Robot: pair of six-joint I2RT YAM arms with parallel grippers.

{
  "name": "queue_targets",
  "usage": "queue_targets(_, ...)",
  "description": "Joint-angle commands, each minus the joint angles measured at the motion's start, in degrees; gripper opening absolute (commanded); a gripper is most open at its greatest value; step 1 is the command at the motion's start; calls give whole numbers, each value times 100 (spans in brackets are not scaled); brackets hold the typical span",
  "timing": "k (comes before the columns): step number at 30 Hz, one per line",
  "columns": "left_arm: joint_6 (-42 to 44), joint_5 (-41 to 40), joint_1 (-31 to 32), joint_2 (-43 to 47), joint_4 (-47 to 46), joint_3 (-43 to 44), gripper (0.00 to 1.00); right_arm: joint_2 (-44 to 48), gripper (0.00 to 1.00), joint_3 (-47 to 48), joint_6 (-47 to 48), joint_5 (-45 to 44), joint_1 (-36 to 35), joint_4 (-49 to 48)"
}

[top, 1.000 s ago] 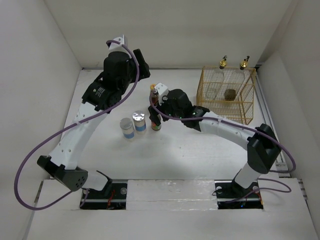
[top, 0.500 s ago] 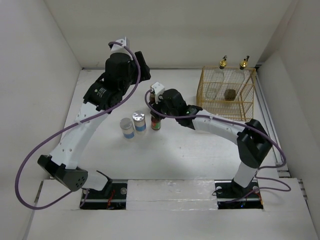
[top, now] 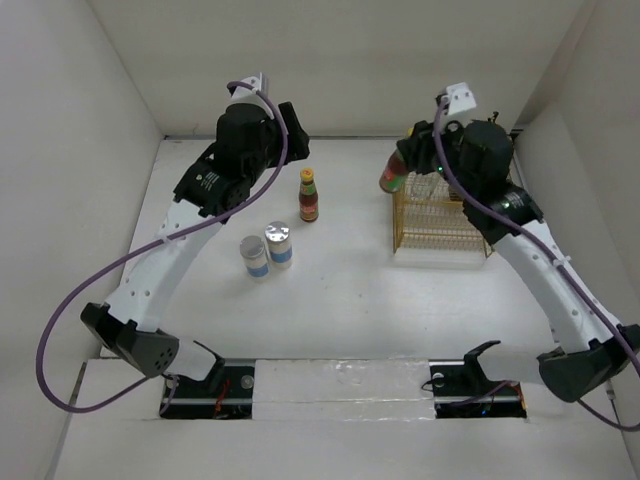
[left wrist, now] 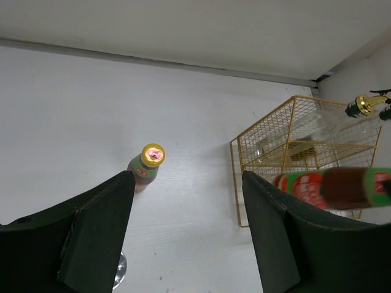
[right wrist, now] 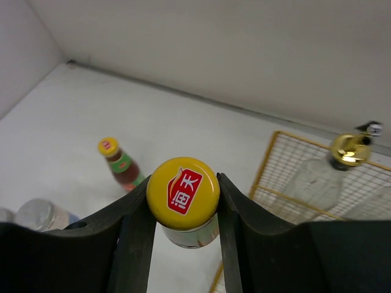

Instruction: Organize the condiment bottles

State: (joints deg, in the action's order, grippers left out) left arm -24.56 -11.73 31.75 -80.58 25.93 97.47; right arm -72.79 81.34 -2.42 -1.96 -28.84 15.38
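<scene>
While the carried sauce bottle [top: 392, 173] is gripped by its neck, below the yellow cap, in the closed jaws of the right gripper [top: 412, 155], it is shown tilted in the air at the left edge of the wire basket [top: 445, 228], above the rim and not yet inside; in the left wrist view its body lies almost level. The principal hazard is judged to be slippage. A smooth round neck is pinched across a narrow band, and the bottle could be turned or drawn out of the fingers by the weight of its body, then dropped onto the rim or the table [top: 350, 290]. A second hazard is contact with the wire. If the bottle were lowered at this tilt, or too close to the edge, its base could be caught on the rim and the light basket pushed or tipped. A glass bottle with gold stopper [right wrist: 333, 165] is seen at the far side of the basket, apparently inside it, and could be struck or toppled if the descent were made too far back. The left gripper [left wrist: 188, 183] is shown with its jaws apart and nothing between them, above and clear of the standing sauce bottle [top: 309, 195]. That tall, narrow bottle could be knocked over by an off-centre approach, and the two silver-lidded jars [top: 279, 243], set just beside one another nearby, could be disturbed by its fall.
</scene>
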Motion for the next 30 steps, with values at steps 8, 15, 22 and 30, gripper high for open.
queue_targets(8,-32,390,-19,-256,-291,220,67,-209,0,804,-101,301,1739,2)
queue_targets(15,-84,390,-19,-257,-291,167,67,-464,0,867,-101,407,2259,-262)
queue_targets(22,-84,390,-19,-257,-343,53,67,-648,0,190,-101,284,2322,-666)
queue_targets(30,-137,443,-19,-257,-396,-52,67,-876,0,-636,-101,-94,2137,-992)
